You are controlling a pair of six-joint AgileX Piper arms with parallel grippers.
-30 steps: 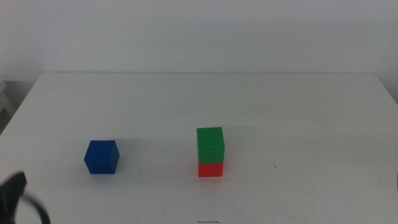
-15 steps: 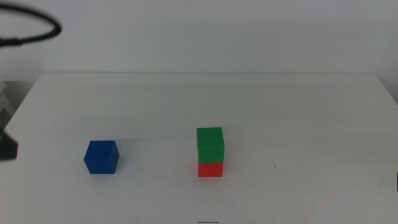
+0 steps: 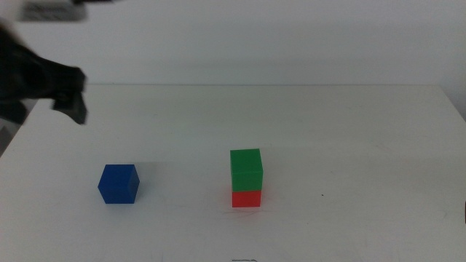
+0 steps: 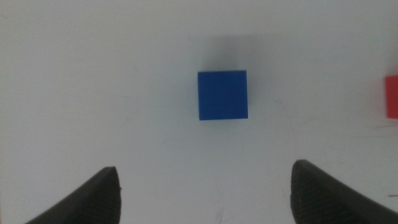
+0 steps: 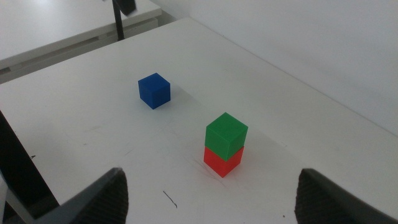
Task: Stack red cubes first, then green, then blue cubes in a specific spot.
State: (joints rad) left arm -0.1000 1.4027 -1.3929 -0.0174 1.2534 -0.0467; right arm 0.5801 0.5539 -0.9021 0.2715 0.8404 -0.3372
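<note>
White tabletop (image 3: 349, 131), blue cube (image 4: 222, 94) lying free beyond the wide-apart left gripper (image 4: 205, 193), right gripper (image 5: 211, 199) also spread.

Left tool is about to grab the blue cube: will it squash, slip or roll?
The blue cube looks solid and square-edged, so probably stiff. Flat faces make rolling unlikely. Its matte faces probably give fair grip. The open left tool is above it, so its flat sides suit the jaws.

Dark-blue cube (image 3: 119, 183), green cube (image 3: 246, 169), red cube (image 3: 246, 198) — white table (image 3: 349, 131), dark jaws
</note>
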